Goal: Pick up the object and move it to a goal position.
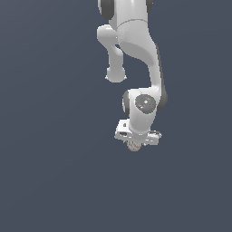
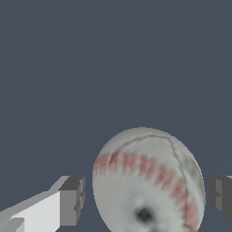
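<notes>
White arm reaching down at the exterior view's centre, gripper [image 1: 134, 144] spread open around the ball [image 2: 147, 181], gaps between both fingers [image 2: 72, 200] and ball, nothing gripped

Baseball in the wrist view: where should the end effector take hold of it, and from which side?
Grip the baseball across its widest middle, coming straight down from above, one finger on each flank. It is round, so any diameter serves, and it already sits in the gap of the open end effector, with space showing on both sides. Closing evenly there looks safest.
</notes>
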Robot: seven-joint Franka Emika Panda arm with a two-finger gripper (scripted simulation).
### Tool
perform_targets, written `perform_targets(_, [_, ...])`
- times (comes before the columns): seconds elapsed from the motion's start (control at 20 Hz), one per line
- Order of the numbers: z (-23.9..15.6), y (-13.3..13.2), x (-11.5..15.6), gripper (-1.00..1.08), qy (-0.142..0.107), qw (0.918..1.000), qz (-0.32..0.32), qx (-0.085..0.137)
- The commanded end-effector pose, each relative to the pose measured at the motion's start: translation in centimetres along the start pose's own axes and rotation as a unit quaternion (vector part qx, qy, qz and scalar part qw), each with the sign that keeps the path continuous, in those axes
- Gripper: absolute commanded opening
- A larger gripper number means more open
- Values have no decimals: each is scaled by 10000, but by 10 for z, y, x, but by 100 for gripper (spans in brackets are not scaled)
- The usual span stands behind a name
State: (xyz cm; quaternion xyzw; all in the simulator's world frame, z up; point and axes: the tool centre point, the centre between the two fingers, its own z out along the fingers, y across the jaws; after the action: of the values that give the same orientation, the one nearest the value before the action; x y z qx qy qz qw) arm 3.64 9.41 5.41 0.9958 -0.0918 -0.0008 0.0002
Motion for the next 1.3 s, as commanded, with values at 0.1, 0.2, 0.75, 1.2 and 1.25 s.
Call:
perform_targets(0.1, [7, -1, 1, 100, 7, 10000, 2, 3])
perform_targets(0.2, [6, -1, 2, -100, 7, 10000, 2, 3])
perform_targets(0.75, [6, 0, 1, -100, 4, 10000, 2, 3])
perform_targets(1.2, [-16, 38, 17, -100, 4, 10000, 2, 3])
perform_targets(1.25, [-21, 46, 21, -100, 4, 10000, 2, 3])
